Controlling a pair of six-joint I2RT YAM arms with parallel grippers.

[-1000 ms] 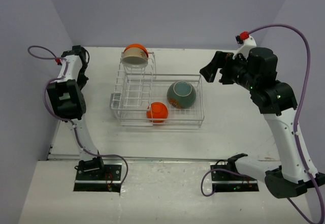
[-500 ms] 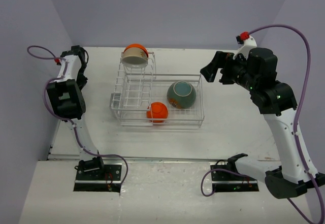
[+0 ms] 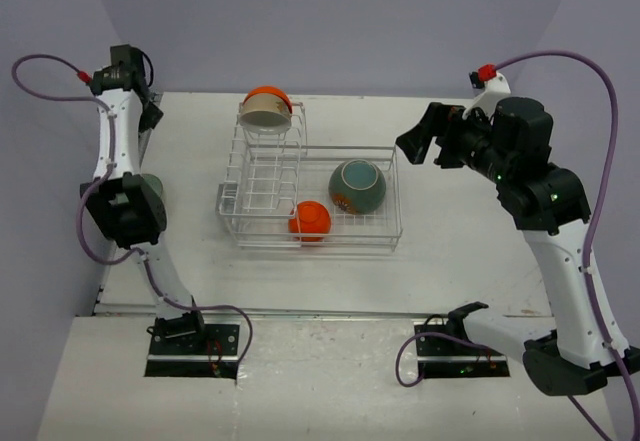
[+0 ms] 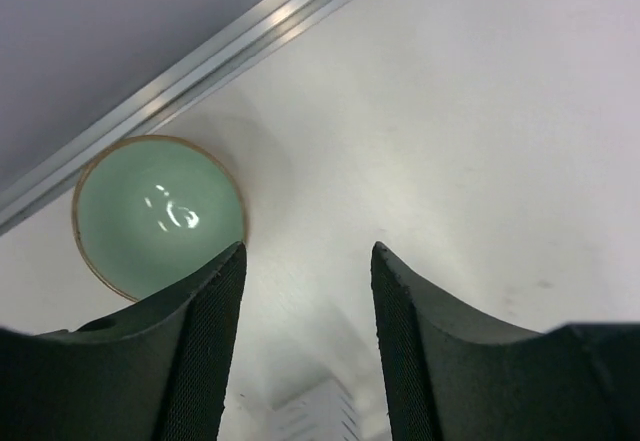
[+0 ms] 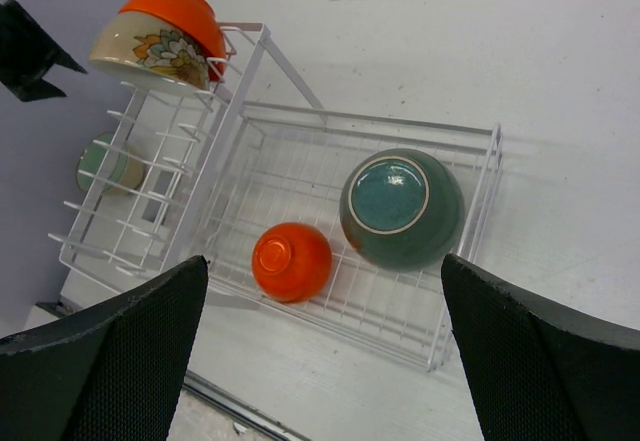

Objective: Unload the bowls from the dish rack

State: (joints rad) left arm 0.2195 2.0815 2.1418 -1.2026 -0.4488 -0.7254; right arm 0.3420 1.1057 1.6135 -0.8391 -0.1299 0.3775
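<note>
Inside the silvery wire dish rack (image 3: 265,176), 3 glossy round bowls: teal bowl (image 3: 357,186) and small orange bowl (image 3: 309,220) in the basket, cream floral and orange bowl (image 3: 268,93) atop the slots. Left of the rack, on the matte desk (image 3: 450,251), 1 pale green bowl (image 4: 158,216). Higher than 1 second ago, left jaws parted wider, empty; right of the rack, right jaws wide apart.

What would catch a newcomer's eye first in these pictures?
The bright orange bowl and the bigger teal bowl, both upside down in the white rack. Next, a cream bowl tilted atop the rack's tall slots, and a green bowl upright on the table below the open left hand.
</note>
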